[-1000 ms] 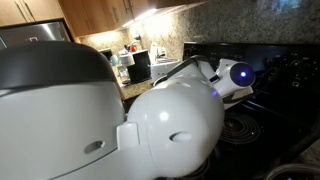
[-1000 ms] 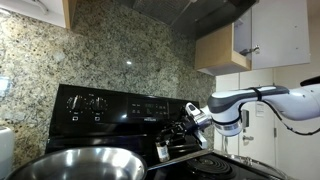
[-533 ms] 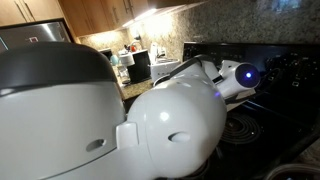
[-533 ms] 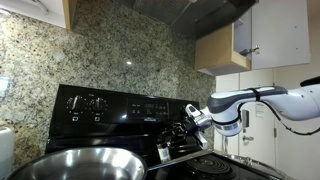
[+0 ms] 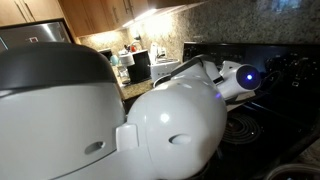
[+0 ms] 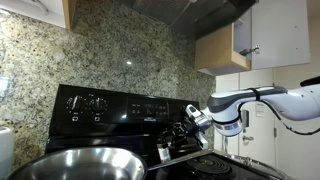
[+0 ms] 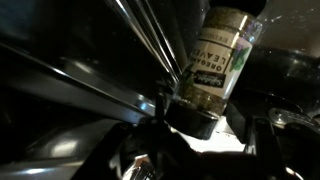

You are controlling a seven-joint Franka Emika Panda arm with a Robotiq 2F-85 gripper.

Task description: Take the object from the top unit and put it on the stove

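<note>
reaching in from the right side of the picture, the white arm (image 6: 262,98) carries its fingers (image 6: 187,124) above the stove (image 6: 110,106). they hang over the black tabletop (image 6: 215,165) near its back edge, just in front of the raised panel with knobs (image 6: 85,102). from this side the dark fingers blur into the black panel, so i cannot tell whether they are open, closed or gripping something. in the wrist view a spice jar (image 7: 220,55) fills the upper right. it is a clear jar with greenish-brown contents, a printed label and a dark cap (image 7: 195,118), and it leans with the cap end toward the lower middle of the picture. it is very close to the camera, but how the fingers stand around it is too dark to make out, and whether it touches the tabletop cannot be told. slanted metal bars (image 7: 150,45) run beside it. in an exterior view the arm's round white shell (image 5: 170,125) blocks most of the scene, with a blue light (image 5: 244,75) glowing near the wrist and a coil burner (image 5: 240,128) of the stove showing below it. a shiny steel pan (image 6: 75,165) sits in the foreground toward the front left corner. a speckled granite wall (image 6: 120,50) rises behind the stove, and a toaster (image 5: 138,66) stands well apart on the far counter under wooden cabinets (image 5: 95,15).
</note>
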